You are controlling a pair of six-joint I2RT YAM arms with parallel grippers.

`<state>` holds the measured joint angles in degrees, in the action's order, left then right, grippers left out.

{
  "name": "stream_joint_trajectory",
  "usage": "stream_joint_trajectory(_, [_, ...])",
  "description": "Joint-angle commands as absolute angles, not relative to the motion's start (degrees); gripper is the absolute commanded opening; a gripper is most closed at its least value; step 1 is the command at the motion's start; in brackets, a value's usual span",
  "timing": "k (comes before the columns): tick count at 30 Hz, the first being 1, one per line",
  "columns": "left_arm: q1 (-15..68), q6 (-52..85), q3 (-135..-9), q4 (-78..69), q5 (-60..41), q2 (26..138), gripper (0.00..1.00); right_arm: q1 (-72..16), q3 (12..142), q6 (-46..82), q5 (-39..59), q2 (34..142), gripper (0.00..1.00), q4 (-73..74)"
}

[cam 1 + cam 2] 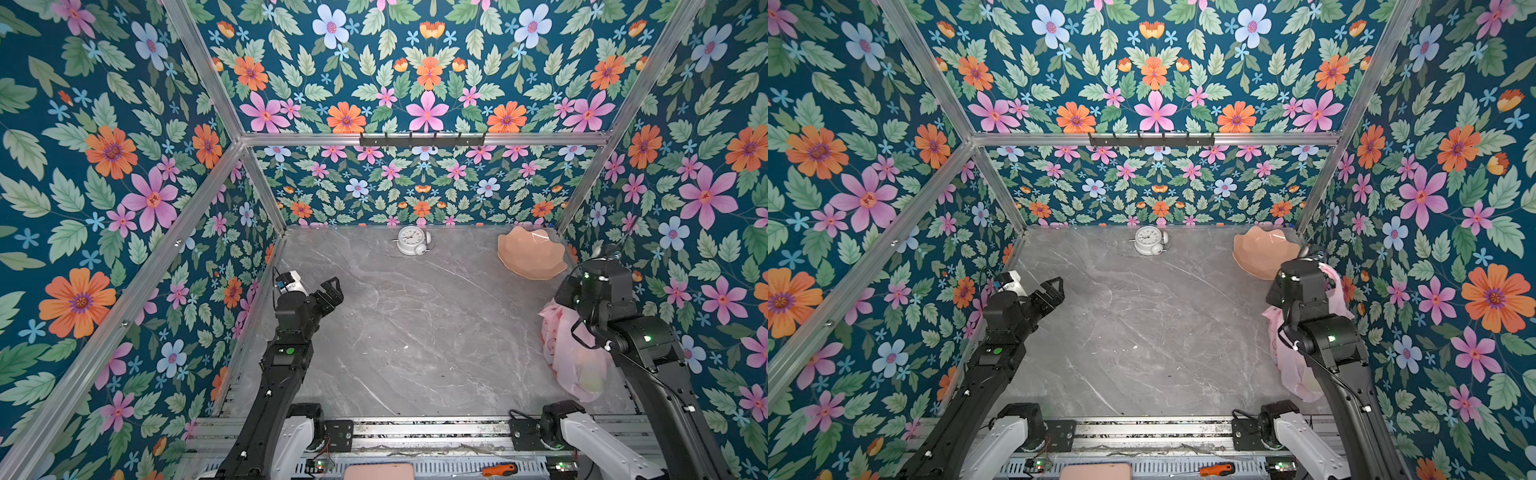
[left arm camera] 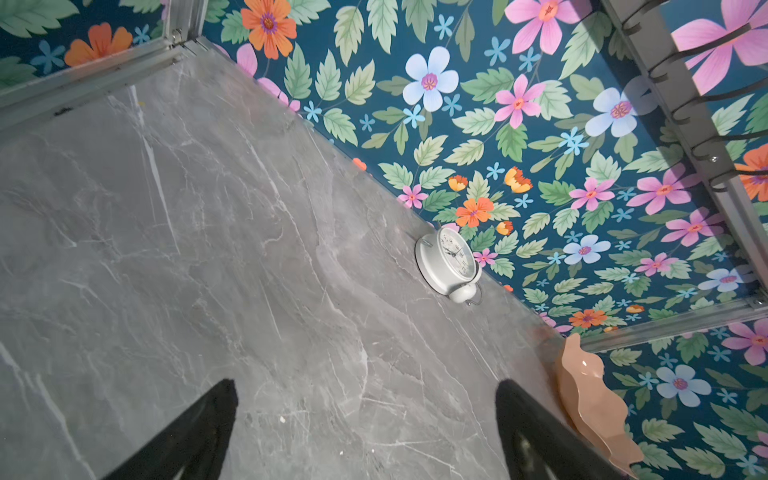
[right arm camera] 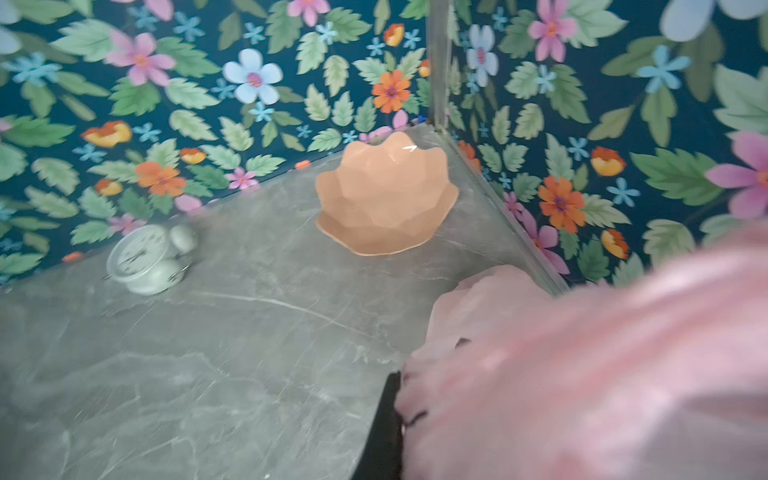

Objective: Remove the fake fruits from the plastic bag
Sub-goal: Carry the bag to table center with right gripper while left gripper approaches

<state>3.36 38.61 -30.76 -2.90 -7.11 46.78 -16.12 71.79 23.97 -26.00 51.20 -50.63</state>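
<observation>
Right hand (image 3: pixel 386 419) is clamping the plastic bag (image 1: pixel 567 357); fruits not yet out.
The bag is sitting by the right edge of the tabletop (image 1: pixel 415 332), its film pinched, likely to expose the mouth. The fake fruits (image 1: pixel 591 380) are showing as 1 faint yellow-green shape inside. The left hand (image 1: pixel 334 291), jaws apart and empty, is hovering, seemingly placed to reach in.

The table (image 1: pixel 415 324) has a grey, marble-veined top with a few pale specks near its middle. A white clock (image 1: pixel 411 240) lies tipped over at the middle of the far edge, bells toward the front right. A peach dish (image 1: pixel 530 253) sits in the far right corner. A pink bag (image 1: pixel 569 357) runs along the right edge toward the front right corner, partly hidden.
</observation>
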Motion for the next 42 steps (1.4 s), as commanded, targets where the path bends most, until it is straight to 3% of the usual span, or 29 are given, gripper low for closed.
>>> stream_joint_trajectory(1, [3.25, 37.53, -32.03, -0.68, -4.35, 46.34, 0.99, -24.36, 74.26, 24.97, -31.61, 54.29, 0.00, -51.36])
stream_joint_trajectory(5, [3.25, 37.44, -33.25, 1.89, -2.20, 45.78, 0.99, -33.23, 78.81, 23.46, -31.72, 61.74, 0.00, -49.28])
stream_joint_trajectory(16, [3.25, 36.04, -34.19, 9.32, 4.35, 41.46, 0.99, -47.10, 100.75, 14.07, -30.22, 86.12, 0.00, -45.40])
stream_joint_trajectory(22, [3.25, 35.17, -34.41, 10.49, 3.14, 41.57, 0.99, -55.44, 110.96, 6.76, -33.14, 96.93, 0.00, -46.80])
stream_joint_trajectory(27, [3.25, 34.32, -35.19, 10.90, 0.19, 43.84, 1.00, -58.44, 107.82, 5.68, -33.28, 95.69, 0.00, -47.14])
stream_joint_trajectory(33, [3.46, 33.33, -37.58, 9.49, -7.15, 47.71, 1.00, -58.22, 95.46, 6.62, -33.30, 85.44, 0.00, -42.41])
stream_joint_trajectory(36, [4.88, 32.81, -39.80, 9.74, -9.01, 49.71, 1.00, -57.31, 92.41, 8.15, -29.80, 82.88, 0.12, -40.51])
stream_joint_trajectory(39, [7.15, 31.80, -42.25, 10.82, -7.57, 50.44, 1.00, -56.11, 90.58, 10.05, -25.51, 82.06, 0.17, -39.21])
stream_joint_trajectory(42, [9.14, 30.75, -44.35, 12.59, -6.38, 50.41, 1.00, -55.85, 89.85, 11.48, -23.70, 81.98, 0.35, -39.24])
